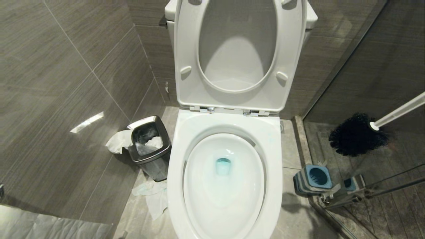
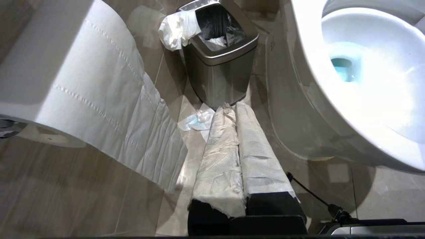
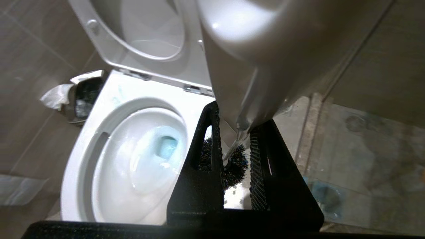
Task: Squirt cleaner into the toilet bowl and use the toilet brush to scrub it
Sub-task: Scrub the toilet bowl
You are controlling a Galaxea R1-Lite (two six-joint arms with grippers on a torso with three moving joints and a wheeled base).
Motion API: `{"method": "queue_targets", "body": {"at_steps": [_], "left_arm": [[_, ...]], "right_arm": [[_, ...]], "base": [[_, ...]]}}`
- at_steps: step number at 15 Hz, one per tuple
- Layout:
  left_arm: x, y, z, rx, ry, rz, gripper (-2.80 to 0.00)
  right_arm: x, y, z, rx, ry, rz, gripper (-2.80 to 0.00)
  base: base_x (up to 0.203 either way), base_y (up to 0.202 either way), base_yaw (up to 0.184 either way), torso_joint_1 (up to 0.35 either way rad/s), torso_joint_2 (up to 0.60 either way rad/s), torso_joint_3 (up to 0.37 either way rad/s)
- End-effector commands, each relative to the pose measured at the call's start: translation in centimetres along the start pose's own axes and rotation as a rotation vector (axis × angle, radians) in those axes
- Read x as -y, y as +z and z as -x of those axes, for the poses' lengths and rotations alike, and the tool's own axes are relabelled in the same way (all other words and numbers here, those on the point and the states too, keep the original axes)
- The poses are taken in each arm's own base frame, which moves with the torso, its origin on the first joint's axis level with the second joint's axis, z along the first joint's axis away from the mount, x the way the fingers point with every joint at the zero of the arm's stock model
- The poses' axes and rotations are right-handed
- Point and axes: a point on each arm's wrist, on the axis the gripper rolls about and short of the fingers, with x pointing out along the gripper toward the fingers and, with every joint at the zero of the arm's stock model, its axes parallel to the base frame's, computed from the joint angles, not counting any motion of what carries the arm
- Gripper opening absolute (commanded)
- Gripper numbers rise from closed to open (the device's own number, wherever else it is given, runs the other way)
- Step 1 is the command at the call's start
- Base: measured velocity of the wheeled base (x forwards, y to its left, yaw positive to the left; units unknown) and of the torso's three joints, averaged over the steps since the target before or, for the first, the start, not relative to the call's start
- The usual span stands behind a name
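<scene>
Toilet brush (image 1: 358,134) sits clamped by its white handle in my right gripper (image 3: 237,156), dark bristles hanging clear of the blue holder (image 1: 313,177) — beside the toilet bowl (image 1: 186,186). Cleaner (image 1: 223,166) already tints the water turquoise, so next I swing the head over the rim and down. My left gripper (image 2: 235,116) is closed, parked by the floor.

**Lighting / picture quality**

Overhead light, fairly even. Glare streak on the left wall tiles (image 1: 87,122). The toilet bowl (image 1: 224,202) is bright, and nearly blown out in the left wrist view. Soft shadows sit beside the waste bin (image 1: 149,146) and the brush holder (image 1: 313,179). Head view is sharp, with straight lines bowing at the edges. Right wrist view: the brush handle (image 3: 252,59) close to the lens is a defocused white blur. The toilet roll (image 2: 66,76) is soft too.
</scene>
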Motion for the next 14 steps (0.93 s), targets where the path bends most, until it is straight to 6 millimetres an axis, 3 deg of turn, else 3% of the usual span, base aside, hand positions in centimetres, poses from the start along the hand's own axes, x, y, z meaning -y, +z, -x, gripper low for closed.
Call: {"method": "queue_targets", "body": {"at_steps": [1, 5, 10, 14], "left_arm": [[0.0, -0.1, 0.0, -0.004, 0.0, 0.0, -2.8], [0.0, -0.1, 0.0, -0.003, -0.001, -0.002, -2.8], [0.0, -0.1, 0.0, -0.004, -0.001, 0.0, -2.8], [0.0, -0.1, 0.0, -0.003, 0.001, 0.0, -2.8]], "right_arm": [[0.5, 0.0, -2.9, -0.058, 0.046, -0.018, -2.8], [-1.8, -0.2, -7.8, -0.121, 0.083, 0.002, -2.8], [-7.8, -2.2, -15.5, -0.125, 0.032, 0.053, -2.8], [-13.0, -3.6, -16.3, -0.133, 0.091, 0.068, -2.8]], "base": [[0.0, 0.0, 0.0, 0.002, 0.0, 0.066], [0.0, 0.0, 0.0, 0.004, 0.0, 0.015], [0.0, 0.0, 0.0, 0.0, 0.0, 0.0], [0.0, 0.0, 0.0, 0.0, 0.0, 0.0]]}}
